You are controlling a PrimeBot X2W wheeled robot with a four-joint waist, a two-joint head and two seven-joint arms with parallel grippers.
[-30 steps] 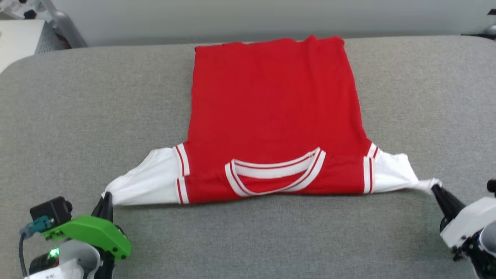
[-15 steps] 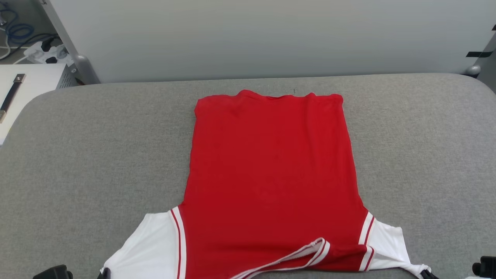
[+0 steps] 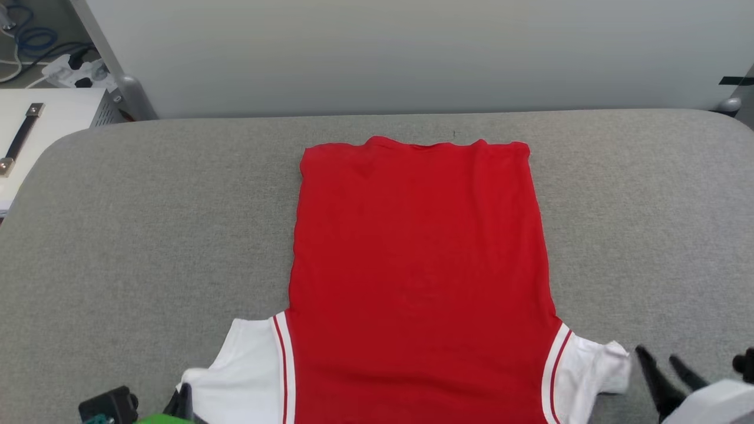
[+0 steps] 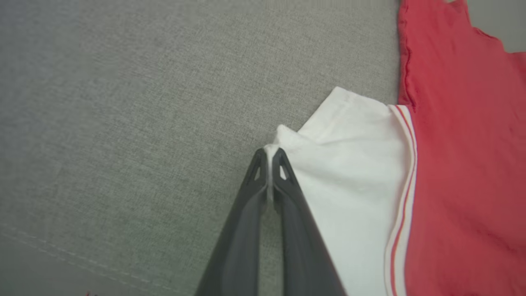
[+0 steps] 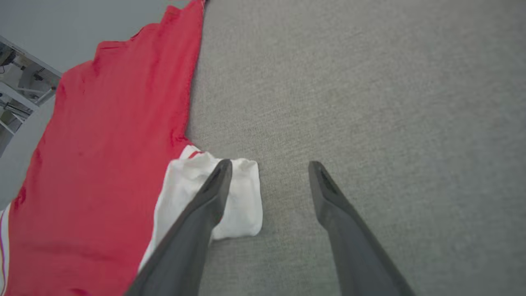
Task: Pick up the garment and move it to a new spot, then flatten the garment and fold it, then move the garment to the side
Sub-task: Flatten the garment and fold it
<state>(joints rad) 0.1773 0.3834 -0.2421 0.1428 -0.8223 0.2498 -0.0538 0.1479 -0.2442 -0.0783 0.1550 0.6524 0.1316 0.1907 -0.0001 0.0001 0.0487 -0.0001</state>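
Nearest the robot, at its left, the left gripper [image 4: 269, 154] is clenched on the tip of the left sleeve [image 4: 353, 164]. A thin fold of white cloth is pinched between the two dark fingers.

At the right, the right gripper [image 5: 269, 166] is held with its jaws spread apart, and bare grey pad [image 3: 147, 235] is seen between the fingers. In the right wrist view one finger overlaps the crumpled right sleeve [image 5: 242, 205]. Contact cannot be told. In the head view this gripper is seen just beside the sleeve end.

The garment [image 3: 418, 265] is laid flat on the pad, roughly centred, plain red side up. The white sleeves and their red-white trim are turned toward the robot and the hem is pointed away. The collar end is cut off by the lower edge of the head view. The hem is slightly wavy and lies just short of the pad's far edge.

Beyond the pad a pale wall [image 3: 412, 53] is seen. At far left a white cabinet [image 3: 47, 118] is noted, with a power strip [image 3: 70, 70] and cables behind it.
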